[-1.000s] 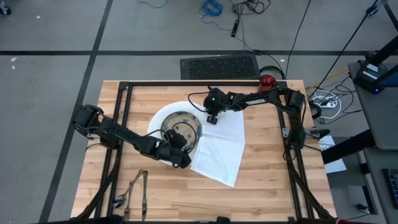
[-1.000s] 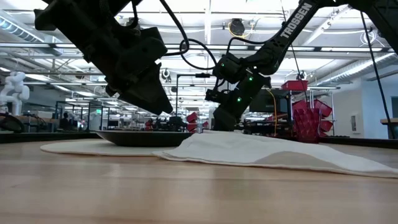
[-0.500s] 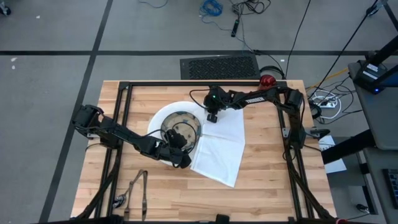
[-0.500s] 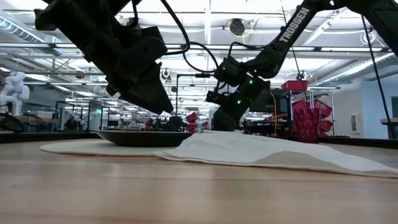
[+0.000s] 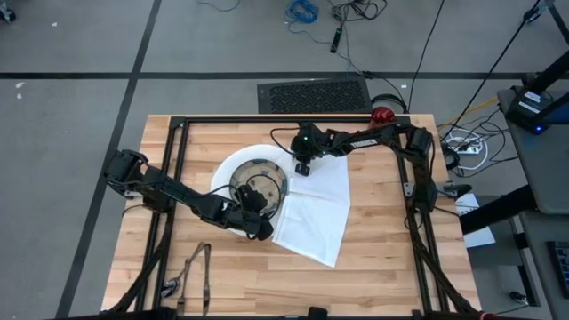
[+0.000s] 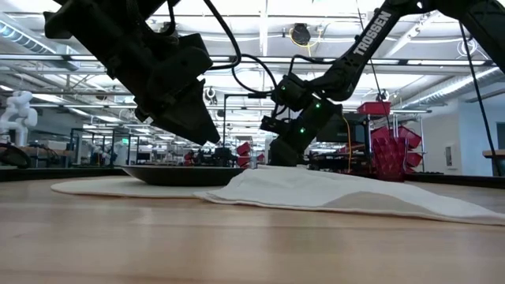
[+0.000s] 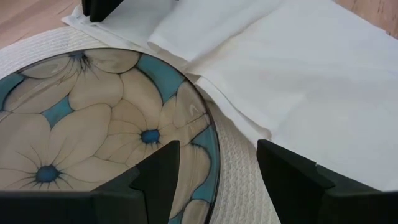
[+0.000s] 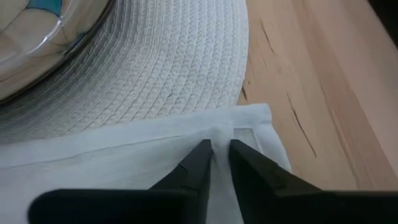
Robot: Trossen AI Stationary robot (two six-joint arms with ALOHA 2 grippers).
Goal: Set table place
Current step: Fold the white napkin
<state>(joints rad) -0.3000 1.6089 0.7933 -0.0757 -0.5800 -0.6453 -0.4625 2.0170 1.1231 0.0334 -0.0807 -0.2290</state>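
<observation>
Surface (image 5: 382, 258): pale butcher-block planks w/ black metal frame. You see it whole in the high view.
Placemat (image 5: 229, 166): big, round, white, woven-looking texture; sits left of centre on the surface, toward the far side.
Bowl (image 7: 93, 118): smaller, on the placemat; beige petals w/ blue wedges and blue flower centres, dark rim.
Napkin (image 5: 316, 213): white cloth, hemmed edge, lying flat but rumpled just right of the placemat; its left edge laps onto the placemat rim, its near corner points toward the near edge of the surface.
Red knob (image 5: 382, 115): small, at the far right corner of the surface, well apart from the placemat.
Cutlery (image 5: 197, 267): dark metal pieces near the near-left edge, apart from the rest. Can't tell which pieces.
Right claw (image 8: 215, 154): at the napkin's far-left corner, beside the placemat's far-right rim. Fingers (image 8: 198, 163) nearly together, pinching a fold of cloth at the hem; looks clamped on the napkin.
Left claw (image 7: 217, 174): over the near-right part of the bowl, fingers (image 7: 163, 171) wide apart, one above the bowl's inside, the other outside above the placemat rim. Nothing between them, so you've no grip there.
</observation>
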